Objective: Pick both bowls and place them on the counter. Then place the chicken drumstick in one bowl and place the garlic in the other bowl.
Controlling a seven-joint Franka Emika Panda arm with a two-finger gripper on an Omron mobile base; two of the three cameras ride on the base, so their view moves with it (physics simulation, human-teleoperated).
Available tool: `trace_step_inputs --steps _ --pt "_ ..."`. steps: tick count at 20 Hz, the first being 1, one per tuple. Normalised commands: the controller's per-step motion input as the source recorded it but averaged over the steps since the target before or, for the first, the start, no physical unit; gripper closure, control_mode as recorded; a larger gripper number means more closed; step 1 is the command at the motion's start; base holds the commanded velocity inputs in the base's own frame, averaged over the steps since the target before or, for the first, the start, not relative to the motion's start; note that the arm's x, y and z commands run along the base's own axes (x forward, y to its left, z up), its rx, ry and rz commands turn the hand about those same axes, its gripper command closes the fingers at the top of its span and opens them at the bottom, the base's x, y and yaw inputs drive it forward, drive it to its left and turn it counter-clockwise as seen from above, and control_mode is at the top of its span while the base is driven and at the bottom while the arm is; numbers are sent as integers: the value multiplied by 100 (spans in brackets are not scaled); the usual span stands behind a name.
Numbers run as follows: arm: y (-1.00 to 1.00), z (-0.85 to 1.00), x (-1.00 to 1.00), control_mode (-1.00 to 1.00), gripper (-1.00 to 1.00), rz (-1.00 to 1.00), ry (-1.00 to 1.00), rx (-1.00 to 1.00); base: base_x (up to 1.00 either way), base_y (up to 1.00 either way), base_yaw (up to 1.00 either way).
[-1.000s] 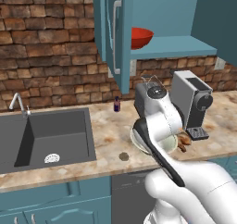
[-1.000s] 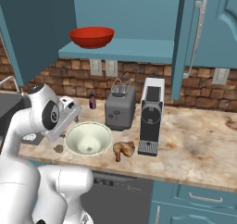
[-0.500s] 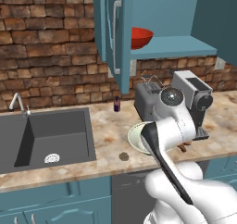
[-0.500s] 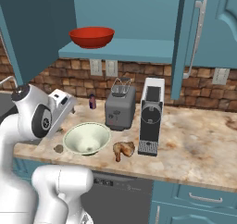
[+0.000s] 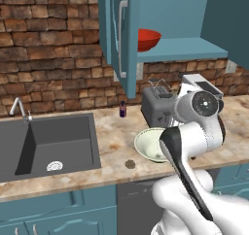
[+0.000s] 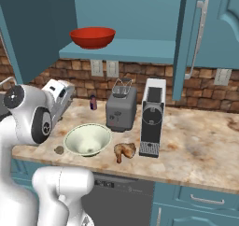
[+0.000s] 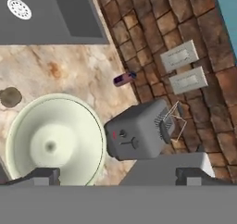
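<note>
My gripper [image 7: 118, 176] wide open, empty, above counter [image 6: 205, 145]. Cream-green bowl [image 6: 87, 139] on counter, ready for filling. Drumstick [image 6: 124, 151] at its 3 o'clock, garlic [image 6: 59, 150] at 9. Red bowl [image 6: 92, 37] on cabinet shelf at 12, likely next pick.

Glossy red bowl [image 6: 92, 37]; marbled, seemingly stone counter [image 6: 200, 145].
</note>
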Motion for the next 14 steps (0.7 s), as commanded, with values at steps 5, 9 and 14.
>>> trace_step_inputs --steps 5,9,14 --pt "-4 98 -2 -100 -100 -9 -4 27 0 0 0" --pt "-24 78 -14 -100 -100 -31 0 55 0 0 0" --pt "-2 12 -24 -100 -100 -32 -3 55 0 0 0"
